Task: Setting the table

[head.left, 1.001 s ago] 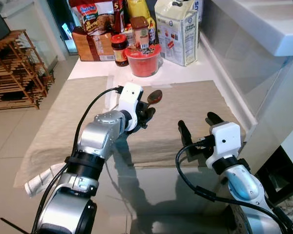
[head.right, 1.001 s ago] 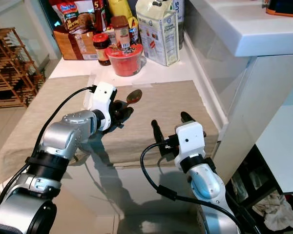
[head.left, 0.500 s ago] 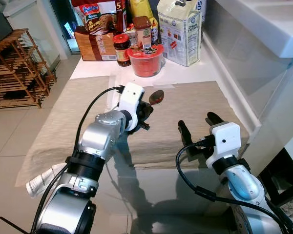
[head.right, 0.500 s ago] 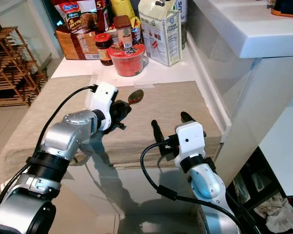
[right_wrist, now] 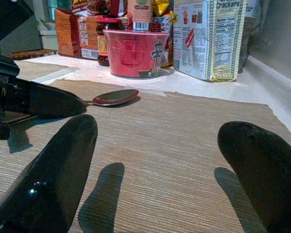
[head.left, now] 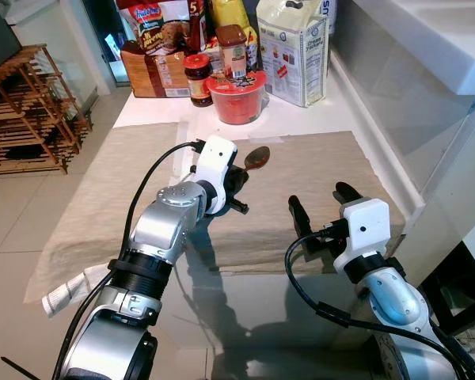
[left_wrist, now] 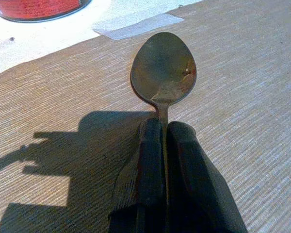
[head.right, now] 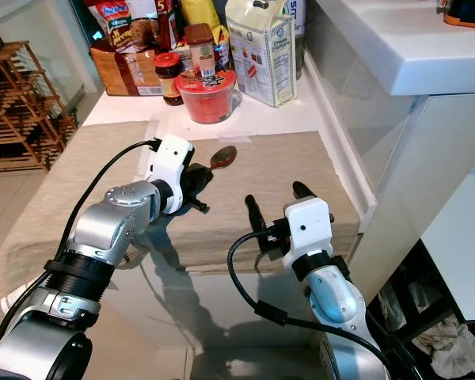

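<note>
one spoon [left_wrist: 163,68] sits pinched by its handle between the closed fingers of the left gripper [head.left: 239,179], bowl forward, at the centre of the left eye frame above the beige cloth [head.left: 317,170]. to place it well, i judge the arm should lower until the spoon lies flat on the cloth, then let go. the right gripper [head.left: 317,204], lower right, hovers spread wide and empty. a red cup [head.left: 237,96] stands at the upper centre.

We can see only part of the spoon's [left_wrist: 163,73] handle — the rest is hidden between the left gripper's [left_wrist: 164,128] closed fingers. The cracker box [right_wrist: 214,36] is cut off at the top edge — so are the packets [head.left: 154,28] behind the red cup [head.left: 237,96].
</note>
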Available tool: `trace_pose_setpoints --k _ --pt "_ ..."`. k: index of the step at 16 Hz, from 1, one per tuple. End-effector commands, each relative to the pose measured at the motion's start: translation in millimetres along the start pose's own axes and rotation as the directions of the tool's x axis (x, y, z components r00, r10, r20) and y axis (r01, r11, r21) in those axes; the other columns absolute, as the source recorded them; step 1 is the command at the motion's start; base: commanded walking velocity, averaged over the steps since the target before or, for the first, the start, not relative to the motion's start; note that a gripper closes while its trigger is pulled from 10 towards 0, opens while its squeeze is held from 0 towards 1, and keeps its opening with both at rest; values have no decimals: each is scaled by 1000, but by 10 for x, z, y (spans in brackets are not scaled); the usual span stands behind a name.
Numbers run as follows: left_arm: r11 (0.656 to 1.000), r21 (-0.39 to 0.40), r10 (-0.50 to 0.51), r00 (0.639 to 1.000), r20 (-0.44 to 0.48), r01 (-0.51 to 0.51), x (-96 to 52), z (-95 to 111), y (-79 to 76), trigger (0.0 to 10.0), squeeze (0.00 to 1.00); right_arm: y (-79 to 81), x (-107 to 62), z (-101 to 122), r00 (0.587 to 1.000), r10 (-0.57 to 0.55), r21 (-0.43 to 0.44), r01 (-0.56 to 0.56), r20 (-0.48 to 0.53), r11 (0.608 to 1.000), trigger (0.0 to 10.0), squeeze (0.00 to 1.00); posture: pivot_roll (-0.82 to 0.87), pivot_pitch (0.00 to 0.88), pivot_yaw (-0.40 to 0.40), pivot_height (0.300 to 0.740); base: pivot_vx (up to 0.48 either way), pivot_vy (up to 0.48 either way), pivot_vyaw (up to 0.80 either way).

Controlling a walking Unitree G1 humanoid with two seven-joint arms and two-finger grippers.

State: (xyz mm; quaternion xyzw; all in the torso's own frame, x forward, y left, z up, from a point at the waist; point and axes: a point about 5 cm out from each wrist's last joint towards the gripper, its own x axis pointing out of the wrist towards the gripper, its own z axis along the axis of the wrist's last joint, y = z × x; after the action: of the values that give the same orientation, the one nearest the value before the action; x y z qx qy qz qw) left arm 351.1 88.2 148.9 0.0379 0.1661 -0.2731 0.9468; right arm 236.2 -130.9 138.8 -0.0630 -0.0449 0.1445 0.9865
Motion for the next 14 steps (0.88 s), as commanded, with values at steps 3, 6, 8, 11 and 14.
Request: trace_pose_setpoints --k 3,6,8,11,14 --pt "997 -34 65 994 88 -62 -90 145 104 0 0 18 20 9 1000 17 -1 -17 1 1000 10000 0 -180 0 115 740 0 0 0" --pt "998 -23 62 976 210 -59 -173 377 95 0 0 19 23 2 1000 18 1 -18 0 1000 10000 0 -177 0 114 740 0 0 0" --pt "991 -50 134 938 320 -125 -254 498 206 0 0 23 34 -10 1000 16 4 -16 -2 1000 10000 0 -176 0 116 740 0 0 0" --pt "981 -72 195 903 384 -181 -420 452 335 0 0 7 35 -22 1000 3 5 -3 -4 1000 10000 0 -174 0 119 740 0 0 0" --pt "950 -73 306 857 414 -304 -737 235 529 0 0 -65 26 17 997 -57 -42 59 44 997 10000 0 -155 0 119 740 0 0 0"
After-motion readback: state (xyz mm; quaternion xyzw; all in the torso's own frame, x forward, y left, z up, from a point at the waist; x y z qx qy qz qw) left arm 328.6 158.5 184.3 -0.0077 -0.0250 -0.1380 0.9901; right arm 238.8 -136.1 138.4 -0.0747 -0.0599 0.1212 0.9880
